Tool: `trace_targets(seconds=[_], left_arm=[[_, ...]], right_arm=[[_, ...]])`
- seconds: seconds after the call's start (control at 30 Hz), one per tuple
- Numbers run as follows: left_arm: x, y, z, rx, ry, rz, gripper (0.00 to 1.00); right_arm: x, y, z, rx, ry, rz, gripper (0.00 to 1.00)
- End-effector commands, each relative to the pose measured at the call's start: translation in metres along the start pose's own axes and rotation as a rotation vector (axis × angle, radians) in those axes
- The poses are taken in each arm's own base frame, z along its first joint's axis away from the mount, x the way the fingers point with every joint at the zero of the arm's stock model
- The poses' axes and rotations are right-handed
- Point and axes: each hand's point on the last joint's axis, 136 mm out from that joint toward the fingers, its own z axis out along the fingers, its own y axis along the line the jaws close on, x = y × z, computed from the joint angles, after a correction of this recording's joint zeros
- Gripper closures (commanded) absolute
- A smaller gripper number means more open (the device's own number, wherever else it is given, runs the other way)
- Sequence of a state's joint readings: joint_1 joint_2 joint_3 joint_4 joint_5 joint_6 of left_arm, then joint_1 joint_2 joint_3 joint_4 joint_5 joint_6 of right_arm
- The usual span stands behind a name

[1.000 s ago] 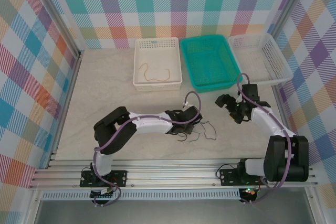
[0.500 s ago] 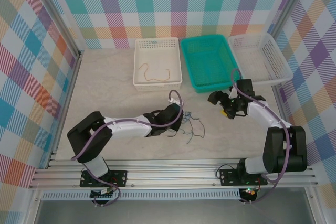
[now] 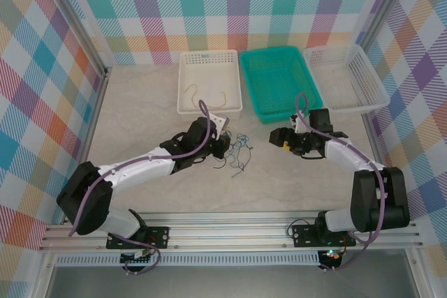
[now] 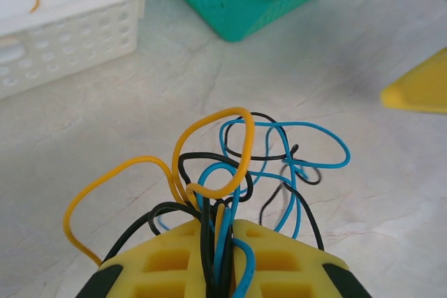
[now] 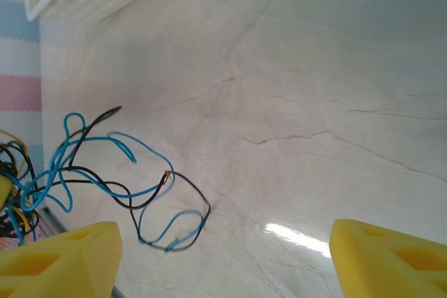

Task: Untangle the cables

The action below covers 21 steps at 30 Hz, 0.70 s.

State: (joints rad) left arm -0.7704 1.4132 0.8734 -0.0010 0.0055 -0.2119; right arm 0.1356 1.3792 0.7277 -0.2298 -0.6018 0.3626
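Several tangled cables (image 4: 216, 249) sit clamped between the left fingers (image 4: 167, 263).

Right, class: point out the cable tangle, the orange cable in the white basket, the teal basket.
cable tangle (image 3: 239, 150): top external view, its middle.
orange cable (image 3: 189, 93): top external view, its left end.
teal basket (image 3: 278, 78): top external view, bare mesh floor.

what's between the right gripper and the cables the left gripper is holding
Nothing visible. Bare table lies between the right gripper and the cables, whose loose loops trail from the shut left gripper.
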Motion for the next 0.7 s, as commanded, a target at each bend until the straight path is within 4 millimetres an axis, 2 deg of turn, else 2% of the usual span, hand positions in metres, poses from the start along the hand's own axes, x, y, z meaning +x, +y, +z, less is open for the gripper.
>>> trace_targets(seconds=[0.0,0.1,0.23,0.43,0.67], left_arm=[[-0.011,-0.01,-0.017,0.075,-0.022,-0.005,1.0],[-0.019,-0.01,-0.024,0.075,-0.048,-0.029,1.0],[-0.032,-0.002,-0.029,0.067,-0.082,-0.14,1.0],[-0.058,-0.004,-0.042,0.142,-0.144,-0.313,1.0],[-0.075,-0.015,-0.053,0.216,-0.166,-0.42,1.0]], right_arm=[[0.0,0.029,0.008,-0.149,-0.006,-0.139,0.23],[0.012,0.046,0.016,-0.227,0.023,-0.218,0.25],[0.027,0.054,0.029,-0.235,0.019,-0.288,0.24],[0.03,0.059,0.041,-0.202,-0.083,-0.333,0.22],[0.026,0.065,0.048,-0.185,-0.162,-0.349,0.19]])
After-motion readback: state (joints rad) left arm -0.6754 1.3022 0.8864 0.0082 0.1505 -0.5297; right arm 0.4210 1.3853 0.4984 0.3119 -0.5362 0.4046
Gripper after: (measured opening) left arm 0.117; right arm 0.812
